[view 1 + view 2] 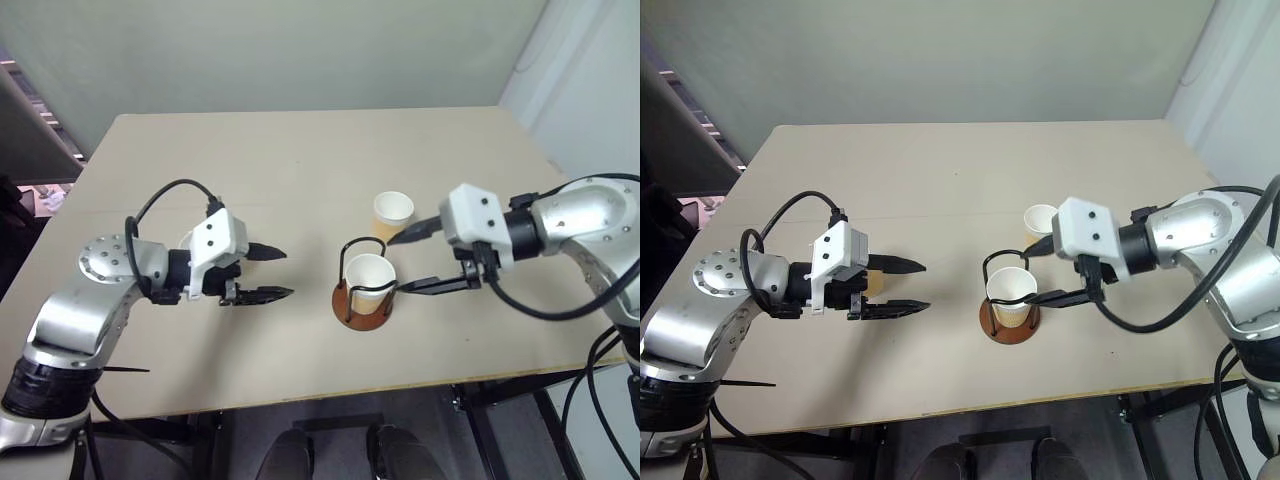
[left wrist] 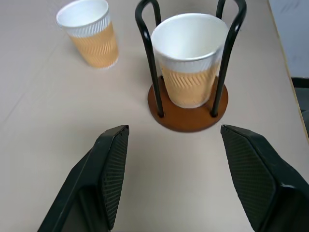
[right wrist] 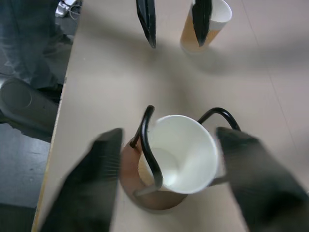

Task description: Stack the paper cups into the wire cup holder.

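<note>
Both jaws spread wide, holding nothing; pale beige table, cup in wire holder, greenish-white wall behind

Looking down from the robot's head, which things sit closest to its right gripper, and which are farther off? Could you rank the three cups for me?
From the right gripper, nearest first:
1. The cup in the wire holder, standing right between its open fingers, near the table's front.
2. The loose cup just behind the holder, toward the back of the table.
3. The cup behind the left gripper, across the table on the robot's left, mostly hidden.
</note>
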Motion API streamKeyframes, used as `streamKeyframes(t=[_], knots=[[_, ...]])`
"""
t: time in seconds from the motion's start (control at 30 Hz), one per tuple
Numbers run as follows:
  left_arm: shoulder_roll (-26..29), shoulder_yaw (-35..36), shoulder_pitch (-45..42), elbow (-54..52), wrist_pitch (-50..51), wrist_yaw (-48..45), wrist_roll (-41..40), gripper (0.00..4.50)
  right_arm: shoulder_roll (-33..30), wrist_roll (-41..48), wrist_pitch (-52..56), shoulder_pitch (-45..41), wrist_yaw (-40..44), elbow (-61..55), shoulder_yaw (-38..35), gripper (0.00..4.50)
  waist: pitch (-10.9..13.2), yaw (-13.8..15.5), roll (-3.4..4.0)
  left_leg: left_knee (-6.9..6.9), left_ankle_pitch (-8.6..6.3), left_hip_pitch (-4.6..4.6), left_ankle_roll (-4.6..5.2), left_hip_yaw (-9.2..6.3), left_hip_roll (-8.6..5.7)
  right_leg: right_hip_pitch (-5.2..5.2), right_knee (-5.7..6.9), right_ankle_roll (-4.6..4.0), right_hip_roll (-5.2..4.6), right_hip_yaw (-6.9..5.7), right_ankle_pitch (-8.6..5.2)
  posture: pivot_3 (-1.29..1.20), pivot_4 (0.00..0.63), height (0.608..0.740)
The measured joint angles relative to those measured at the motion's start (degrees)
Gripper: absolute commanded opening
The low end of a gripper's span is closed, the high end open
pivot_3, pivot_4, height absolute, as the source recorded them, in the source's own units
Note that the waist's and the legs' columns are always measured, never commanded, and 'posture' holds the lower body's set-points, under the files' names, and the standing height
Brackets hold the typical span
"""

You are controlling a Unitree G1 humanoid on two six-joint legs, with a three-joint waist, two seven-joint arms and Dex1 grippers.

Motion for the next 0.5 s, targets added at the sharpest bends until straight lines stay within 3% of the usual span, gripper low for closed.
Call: streamKeyframes(t=[0.23, 0.5], knots=[[-0.10, 1.44, 0.46, -0.68, 0.27, 1.59, -0.58, 3.28, 9.32, -14.04, -16.66, -14.80, -2.29, 33.71, 2.65, 4.15, -0.01, -0.49, 0.00, -0.09, 0.02, 0.01, -0.01, -0.10, 0.04, -0.29, 0.18, -0.22, 0.00, 0.04, 0.27, 0.00, 0.150, 0.740], [-1.73, 1.25, 1.22, -2.91, 1.76, 5.21, -0.79, 3.28, 19.05, -25.05, -32.30, -17.48, -0.45, 56.33, 9.98, 4.15, 0.01, -0.39, 0.03, -0.48, 0.21, -0.17, -0.32, -0.10, 0.07, -0.71, 0.44, -0.27, 0.01, -0.01, 0.22, 0.00, 0.150, 0.740]])
